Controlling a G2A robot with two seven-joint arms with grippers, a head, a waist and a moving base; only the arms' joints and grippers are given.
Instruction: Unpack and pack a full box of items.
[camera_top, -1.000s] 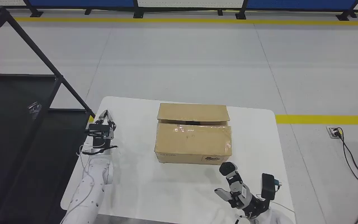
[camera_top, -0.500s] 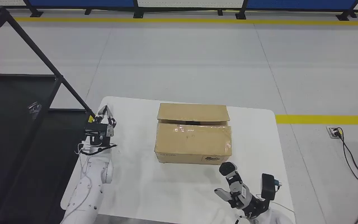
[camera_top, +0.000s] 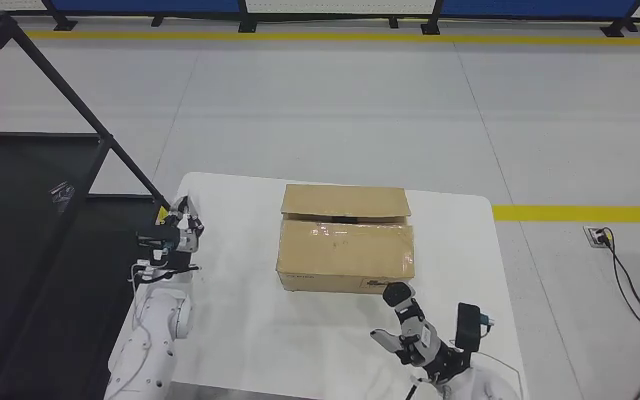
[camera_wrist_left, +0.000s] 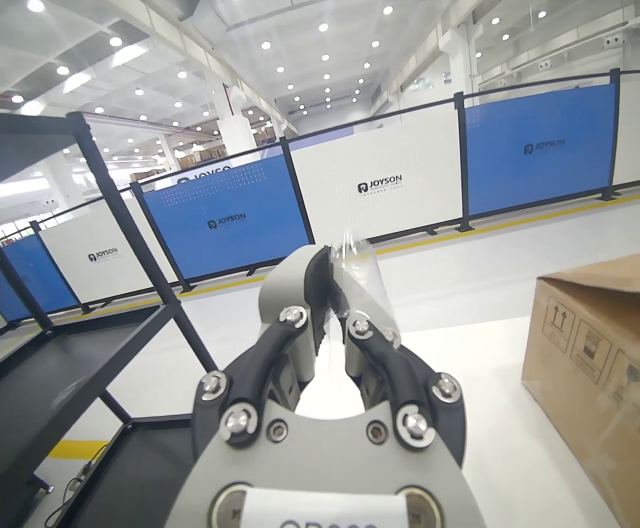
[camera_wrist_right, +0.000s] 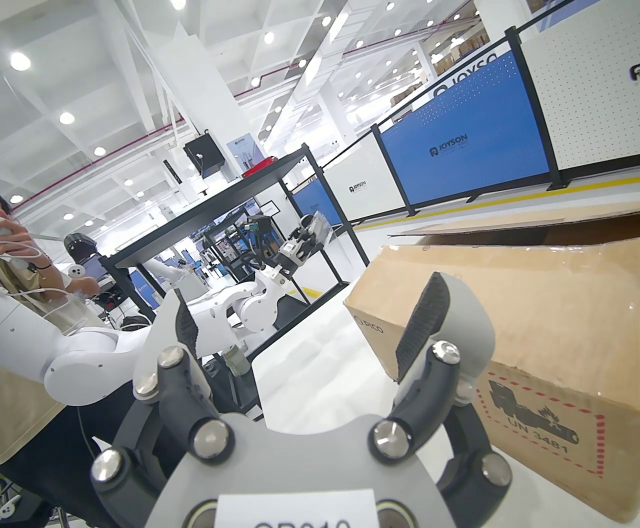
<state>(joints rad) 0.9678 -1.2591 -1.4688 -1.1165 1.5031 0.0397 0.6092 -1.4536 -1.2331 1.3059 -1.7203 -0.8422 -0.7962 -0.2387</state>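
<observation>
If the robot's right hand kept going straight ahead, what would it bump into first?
Probably the cardboard box: the open right hand points toward its near corner, though depth is unclear.

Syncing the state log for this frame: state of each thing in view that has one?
cardboard box: upright on the table, far top flap ajar.
left gripper: shut on clear film.
right gripper: open, empty, near the box.
</observation>
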